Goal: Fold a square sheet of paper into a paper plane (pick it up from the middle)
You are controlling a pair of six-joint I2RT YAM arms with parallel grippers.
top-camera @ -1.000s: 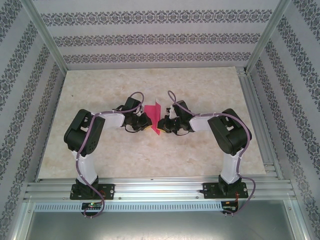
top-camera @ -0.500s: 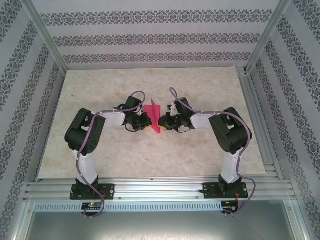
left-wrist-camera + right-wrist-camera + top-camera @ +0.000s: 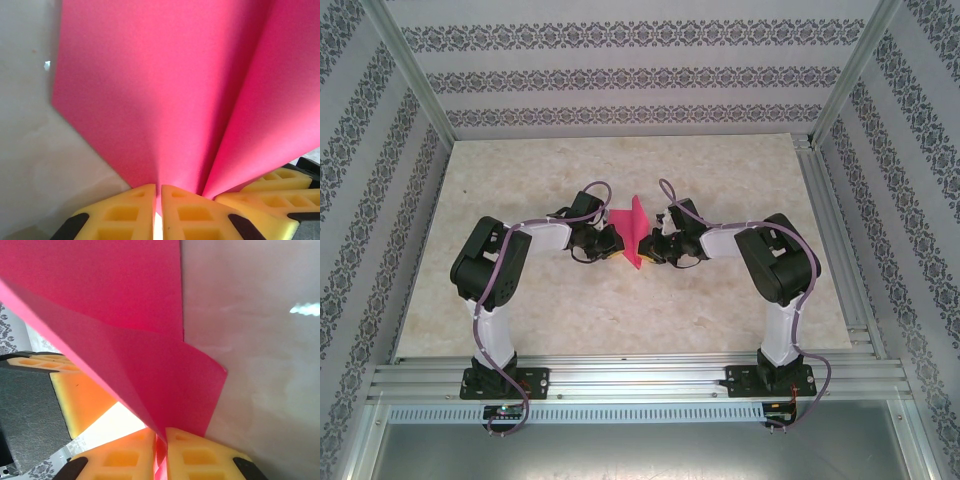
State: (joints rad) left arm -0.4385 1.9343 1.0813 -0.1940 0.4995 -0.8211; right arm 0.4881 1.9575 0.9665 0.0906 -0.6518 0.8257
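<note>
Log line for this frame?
phase: folding | left gripper: shut on sheet of paper | right gripper: shut on sheet of paper | shape: creased, held between both

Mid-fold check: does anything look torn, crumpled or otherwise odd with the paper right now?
Nothing stands out. The left gripper and the right gripper each pinch the sheet of paper, which bends in clean folds between them; no tear shows.

No word, label, brand or number can be read anywhere. The sheet of paper (image 3: 150, 90) is plain pink on the faces that show, and the wallpaper (image 3: 620, 80) carries a repeated ornament, not letters. The small dark boards (image 3: 501, 411) below the arm bases may bear markings, but they are too small to tell
</note>
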